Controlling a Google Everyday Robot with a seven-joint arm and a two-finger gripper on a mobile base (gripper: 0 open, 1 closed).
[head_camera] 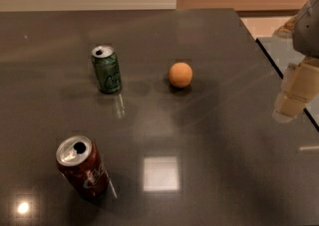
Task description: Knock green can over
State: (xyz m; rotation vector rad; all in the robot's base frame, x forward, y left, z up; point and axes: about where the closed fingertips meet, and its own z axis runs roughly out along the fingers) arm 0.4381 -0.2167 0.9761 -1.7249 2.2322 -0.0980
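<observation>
The green can (106,69) stands upright on the worktop (199,180), not yet knocked, because the hand (291,95) hangs well apart from it, beyond the orange ball (180,74), and I cannot tell how open it is.

The robot's arm (308,23) comes in at the upper right corner of the camera view, a grey rounded housing cut off by the frame edge. Below it hangs the gripper (285,113), a pale cream, segmented piece angled downward and slightly to the left, its tip poised over the right edge of the tabletop (209,135)
</observation>
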